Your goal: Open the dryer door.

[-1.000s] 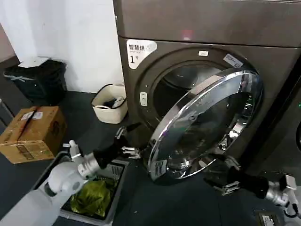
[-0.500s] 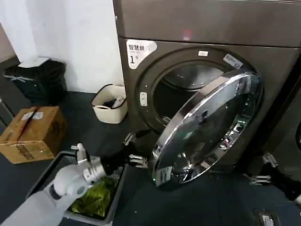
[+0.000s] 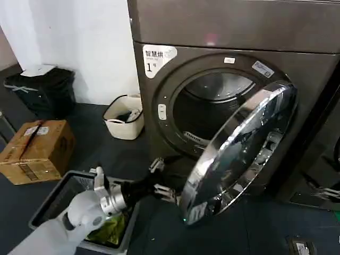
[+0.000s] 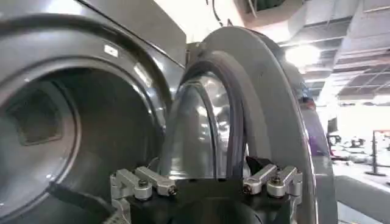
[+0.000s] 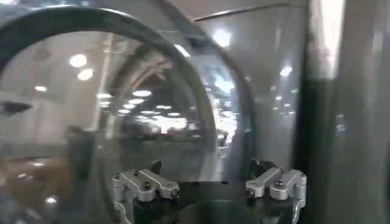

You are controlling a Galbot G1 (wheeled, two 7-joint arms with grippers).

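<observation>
The brown-grey dryer (image 3: 159, 114) shows its round drum opening (image 3: 212, 114). The dryer door (image 3: 241, 151), a chrome ring around dark glass, stands partly swung out on its right-hand hinge. My left gripper (image 3: 163, 183) is low at the door's free edge, on its inner side, open with nothing between its fingers. In the left wrist view the left gripper (image 4: 207, 182) faces the door's dark inner rim (image 4: 234, 115). In the right wrist view my right gripper (image 5: 210, 182) is open and faces the door's outer glass (image 5: 109, 122), holding nothing.
A grey tray (image 3: 58, 199) with green cloth lies on the floor under my left arm. A cardboard box (image 3: 37, 149), a black bin (image 3: 42, 90) and a white basket (image 3: 125, 118) stand to the left. A dark machine (image 3: 324, 154) borders the right.
The door has swung further out and to the right. My left gripper followed its lower edge rightward. My right gripper pulled away from the door's front toward the right edge.
</observation>
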